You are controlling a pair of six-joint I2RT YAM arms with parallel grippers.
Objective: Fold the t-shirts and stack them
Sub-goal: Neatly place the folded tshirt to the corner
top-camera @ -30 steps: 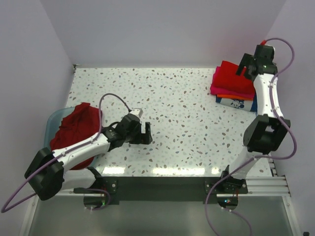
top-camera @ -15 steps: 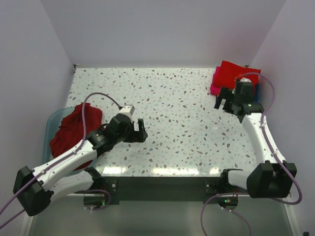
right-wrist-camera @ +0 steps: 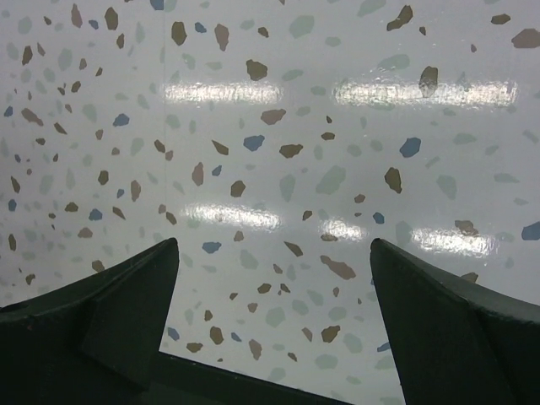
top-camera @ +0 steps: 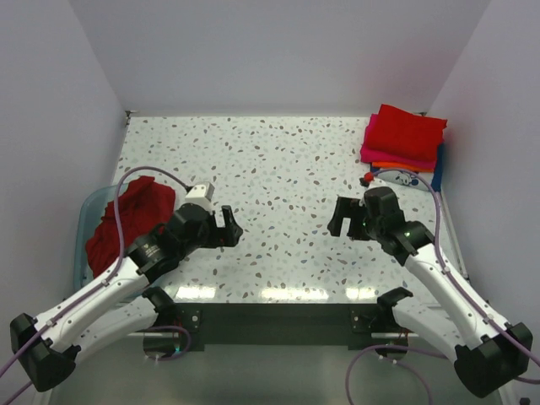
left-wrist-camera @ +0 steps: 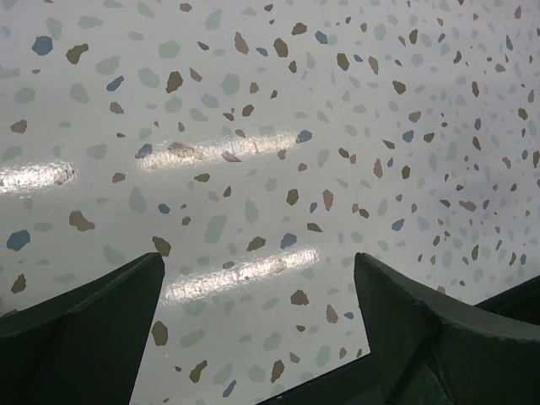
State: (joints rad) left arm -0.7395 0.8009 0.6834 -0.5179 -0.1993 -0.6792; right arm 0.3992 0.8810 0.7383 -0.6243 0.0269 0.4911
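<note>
Red cloth tops the folded stack of t-shirts (top-camera: 405, 135), with magenta, orange and blue-printed white layers beneath it, lying at two o'clock on the speckled white terrazzo table (top-camera: 287, 160). One more crumpled red t-shirt (top-camera: 126, 224) is heaped in the translucent teal plastic tub (top-camera: 85, 213) at nine o'clock. Near the table's middle, the left gripper (top-camera: 230, 226) hangs at eight o'clock and the right gripper (top-camera: 336, 218) at four o'clock. Both have their jaws spread wide over bare tabletop, holding nothing, well apart from every shirt.
</note>
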